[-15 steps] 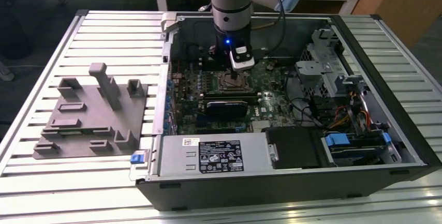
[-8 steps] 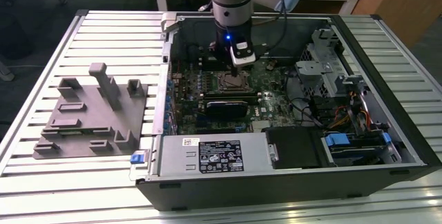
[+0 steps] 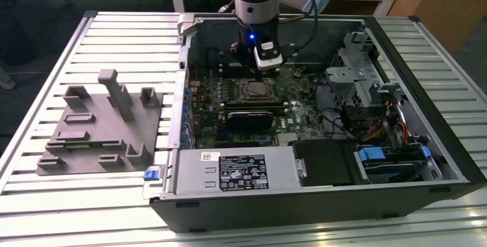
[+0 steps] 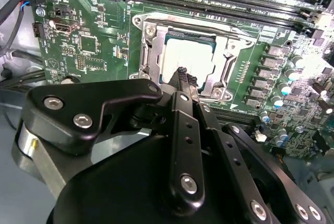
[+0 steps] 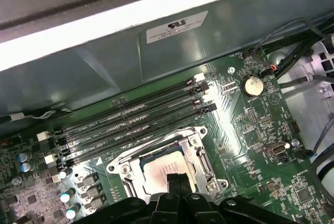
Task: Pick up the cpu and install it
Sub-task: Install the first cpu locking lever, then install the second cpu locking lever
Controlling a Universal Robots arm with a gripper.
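Inside the open computer case point(image 3: 426, 144) on the table point(image 3: 114, 41), the cpu point(image 4: 185, 59) sits in the motherboard socket point(image 5: 167, 164). Directly above it, the gripper point(image 4: 182, 75) has its fingers drawn narrow, tips together and a little above the chip's silver top in both wrist views.

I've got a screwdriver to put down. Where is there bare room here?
The slatted table is bare beyond the gray fixture tray and along the front edge below it. Inside the computer case it is crowded: the tool sits at the cpu in its socket.
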